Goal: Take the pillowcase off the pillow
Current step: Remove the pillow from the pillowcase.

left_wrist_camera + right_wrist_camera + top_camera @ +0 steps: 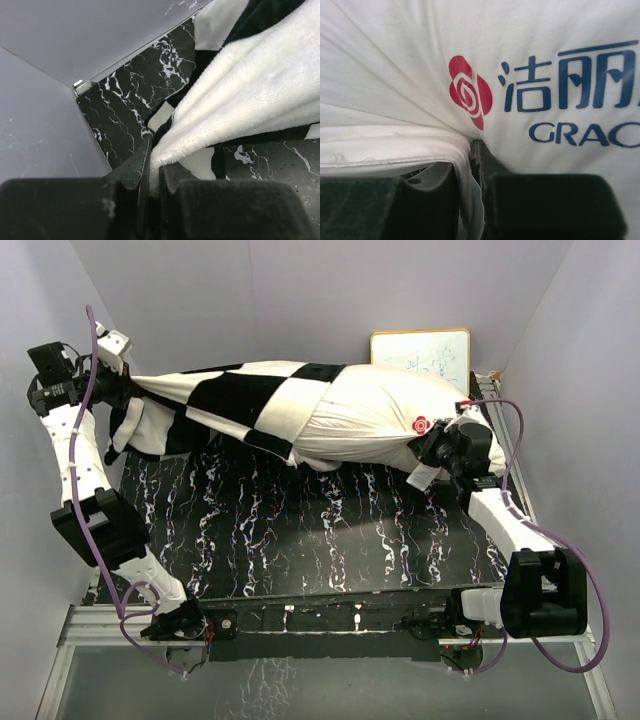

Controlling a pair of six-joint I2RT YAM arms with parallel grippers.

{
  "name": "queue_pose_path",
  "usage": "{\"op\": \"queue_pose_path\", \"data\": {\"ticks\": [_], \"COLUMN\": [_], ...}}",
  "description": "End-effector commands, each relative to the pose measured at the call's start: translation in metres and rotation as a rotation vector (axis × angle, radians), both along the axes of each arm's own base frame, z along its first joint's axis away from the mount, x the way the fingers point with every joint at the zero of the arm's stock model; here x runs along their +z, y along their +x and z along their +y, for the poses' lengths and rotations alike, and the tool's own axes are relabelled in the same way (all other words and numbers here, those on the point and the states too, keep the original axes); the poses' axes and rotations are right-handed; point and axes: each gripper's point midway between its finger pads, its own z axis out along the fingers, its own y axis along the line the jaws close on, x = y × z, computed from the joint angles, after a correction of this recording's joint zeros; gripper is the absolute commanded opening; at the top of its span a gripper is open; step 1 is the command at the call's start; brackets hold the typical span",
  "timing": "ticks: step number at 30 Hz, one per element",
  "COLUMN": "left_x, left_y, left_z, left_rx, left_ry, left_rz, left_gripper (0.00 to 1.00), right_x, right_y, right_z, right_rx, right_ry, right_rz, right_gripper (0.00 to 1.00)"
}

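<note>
Left claw (154, 167) is clenched on a bunched cream fold of the soft plush, black and cream-white checkerboard pillowcase (250, 400), out past the left end of the plump, plain white rectangular pillow (375, 415). From there the cover runs taut to the pillow and wraps only its left part; the right part lies bare. A black, white-veined marble-look bench (300, 530) spreads under and in front of the pillow. Behind the pillow's right end leans a small wood-framed whiteboard (421, 352). At that right end the right claw (470, 152) is clamped on a pinch of the pillow's white fabric, just below its small red rose logo (469, 92).
</note>
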Motion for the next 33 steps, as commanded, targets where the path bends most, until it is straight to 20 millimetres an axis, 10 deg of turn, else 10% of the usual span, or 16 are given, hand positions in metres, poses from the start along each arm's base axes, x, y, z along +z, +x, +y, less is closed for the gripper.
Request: {"op": "queue_pose_path", "data": {"ticks": [1, 5, 10, 11, 12, 13, 14, 17, 21, 27, 33], "left_x": [0.117, 0.126, 0.094, 0.079, 0.061, 0.042, 0.025, -0.009, -0.025, -0.041, -0.064], "left_y": [-0.008, -0.003, 0.006, 0.002, -0.006, -0.020, -0.041, -0.084, -0.072, -0.051, -0.052], "left_z": [0.158, 0.155, 0.057, 0.023, -0.012, -0.046, -0.078, -0.140, -0.165, -0.223, -0.296], "left_rx": [0.489, 0.498, 0.242, 0.136, 0.022, -0.102, -0.232, -0.458, -0.436, -0.467, -0.572], "left_ry": [0.392, 0.330, 0.188, 0.156, 0.119, 0.083, 0.052, 0.000, -0.045, -0.136, -0.194], "left_rz": [-0.320, -0.343, -0.233, -0.187, -0.128, -0.061, 0.005, 0.130, 0.149, 0.202, 0.320], "left_gripper": [0.00, 0.00, 0.00, 0.08, 0.35, 0.81, 0.95, 0.97, 0.97, 0.96, 0.97], "right_x": [-0.048, -0.051, -0.037, -0.030, -0.022, -0.015, -0.005, 0.022, 0.029, -0.017, -0.067], "right_y": [-0.029, -0.035, -0.023, -0.019, -0.016, -0.013, -0.011, -0.014, -0.028, -0.064, -0.110], "right_z": [-0.156, -0.162, -0.138, -0.128, -0.118, -0.109, -0.098, -0.061, -0.013, 0.045, 0.100], "right_rx": [-0.669, -0.711, -0.574, -0.525, -0.478, -0.430, -0.373, -0.189, -0.007, 0.153, 0.368], "right_ry": [-0.096, -0.056, -0.014, -0.014, -0.021, -0.030, -0.043, -0.117, -0.226, -0.208, -0.151], "right_rz": [0.195, 0.204, 0.139, 0.104, 0.069, 0.031, -0.025, -0.189, -0.277, -0.125, 0.086], "right_gripper": [0.08, 0.08, 0.08, 0.08, 0.08, 0.08, 0.08, 0.08, 0.08, 0.11, 0.49]}}
